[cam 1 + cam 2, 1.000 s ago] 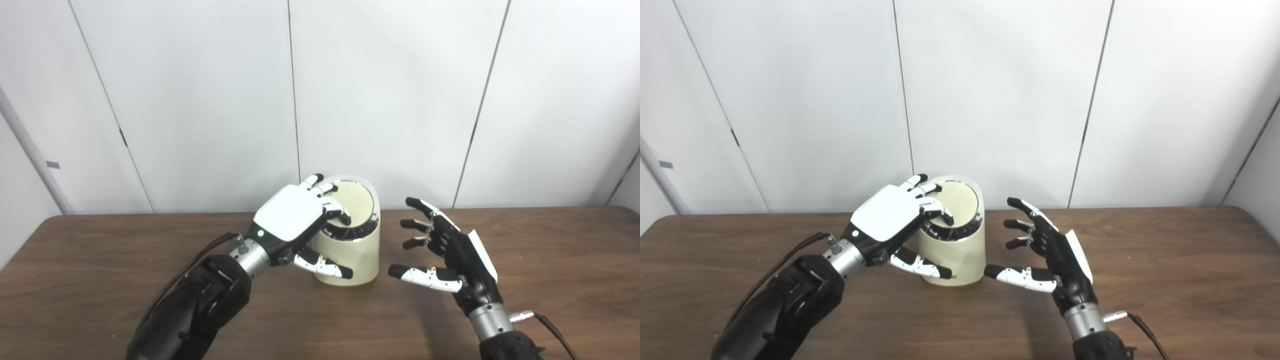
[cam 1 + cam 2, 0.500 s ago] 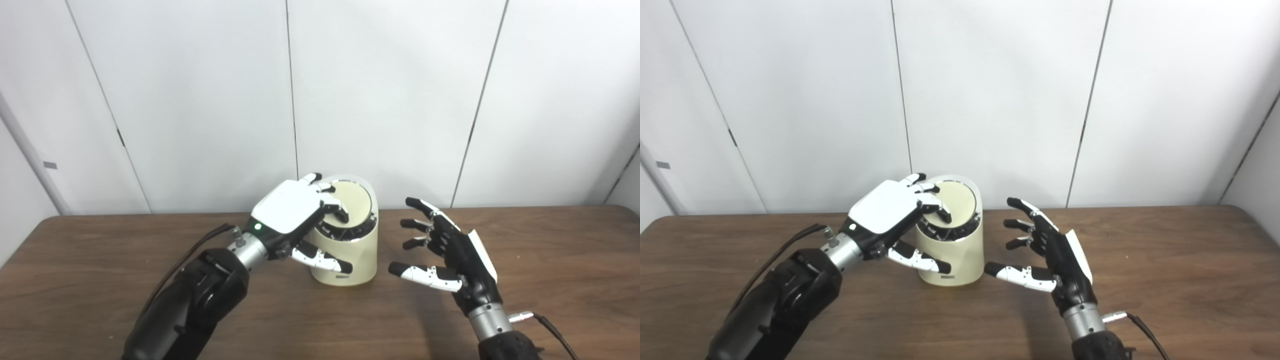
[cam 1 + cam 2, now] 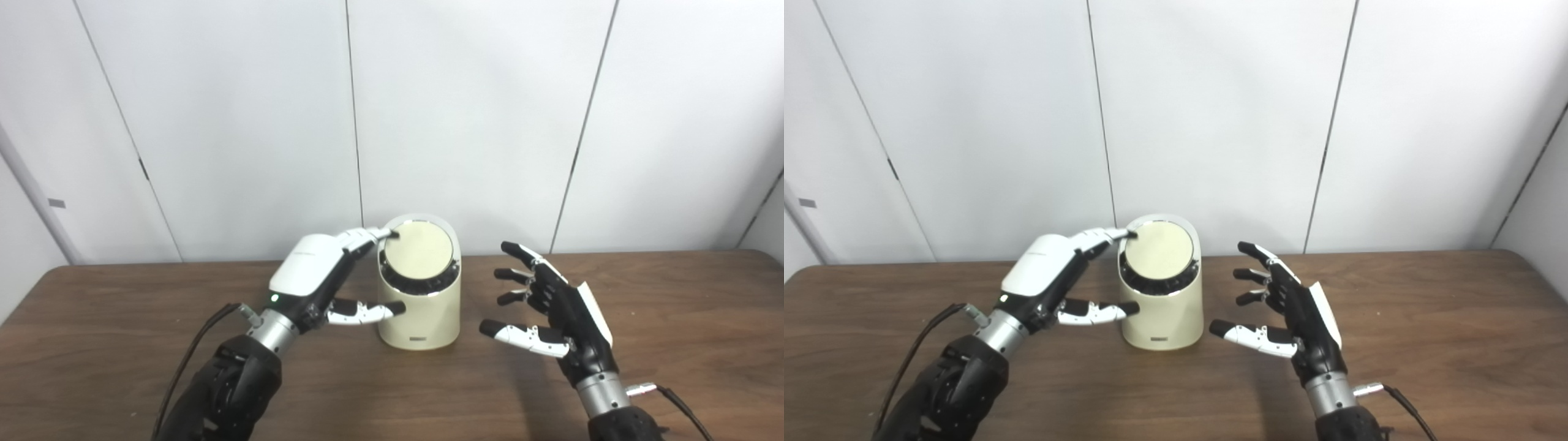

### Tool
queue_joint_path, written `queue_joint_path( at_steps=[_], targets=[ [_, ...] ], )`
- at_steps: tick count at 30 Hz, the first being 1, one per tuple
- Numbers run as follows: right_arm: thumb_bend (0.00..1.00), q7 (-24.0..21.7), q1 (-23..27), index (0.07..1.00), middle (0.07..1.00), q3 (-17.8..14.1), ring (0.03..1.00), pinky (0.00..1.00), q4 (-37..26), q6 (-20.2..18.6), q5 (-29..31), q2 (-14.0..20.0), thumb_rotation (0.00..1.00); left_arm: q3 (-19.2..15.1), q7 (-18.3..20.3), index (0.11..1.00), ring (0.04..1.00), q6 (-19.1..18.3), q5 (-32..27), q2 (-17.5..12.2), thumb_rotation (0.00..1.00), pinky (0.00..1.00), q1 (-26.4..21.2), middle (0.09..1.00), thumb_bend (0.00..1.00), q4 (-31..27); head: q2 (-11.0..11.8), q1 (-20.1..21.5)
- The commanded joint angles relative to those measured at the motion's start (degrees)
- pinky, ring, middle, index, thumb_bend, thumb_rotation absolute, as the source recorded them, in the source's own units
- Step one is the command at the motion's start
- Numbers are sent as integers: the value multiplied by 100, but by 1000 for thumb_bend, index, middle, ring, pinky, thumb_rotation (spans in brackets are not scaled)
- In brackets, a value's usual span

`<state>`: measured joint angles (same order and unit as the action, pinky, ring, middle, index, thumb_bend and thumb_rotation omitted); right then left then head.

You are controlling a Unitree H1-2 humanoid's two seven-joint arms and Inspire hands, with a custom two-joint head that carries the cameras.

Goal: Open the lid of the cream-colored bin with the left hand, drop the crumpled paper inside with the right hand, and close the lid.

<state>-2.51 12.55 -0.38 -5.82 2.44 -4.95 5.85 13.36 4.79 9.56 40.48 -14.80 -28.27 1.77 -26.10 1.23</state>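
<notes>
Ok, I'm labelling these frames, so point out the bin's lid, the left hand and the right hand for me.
lid (image 3: pixel 420 247): left eye view, centre of the round cream disc.
left hand (image 3: pixel 306 269): left eye view, white back of the hand.
right hand (image 3: pixel 1304 309): right eye view, dark palm.

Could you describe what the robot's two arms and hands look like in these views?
The left robot hand has a white back shell with a small green light near its silver wrist. Its fingers are white with black tips. The right robot hand shows a black palm side and a white back edge. Both forearms are black. Black cables run from each wrist.
</notes>
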Motion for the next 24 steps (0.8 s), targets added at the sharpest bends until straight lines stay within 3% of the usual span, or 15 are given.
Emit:
queue_joint_path(
  at_steps=[1,5,12,19,24],
  targets=[
    [732,59,102,817,894,-24,760,572,-140,261,9,12,255,-113,-415,943,894,202,-73,67,437,790,-127,928,637,-79,-15,-18],
    [745,60,104,821,891,-33,753,576,-183,170,-1,12,259,-219,-519,962,893,169,-223,165,429,760,-58,939,608,-90,-76,-61],
    [793,40,121,861,904,-56,763,624,-25,202,97,22,229,-448,-180,894,863,-350,-1012,423,395,692,198,895,674,-240,-38,-127],
    [826,-23,143,945,914,-127,788,662,282,471,312,53,202,-946,0,916,838,-469,-2597,801,330,735,629,863,710,-331,-63,-156],
    [840,-55,168,979,925,-129,794,670,504,665,389,113,215,-1158,-15,954,836,-651,-3060,934,368,814,1021,806,690,-476,-79,-177]
  ],
)
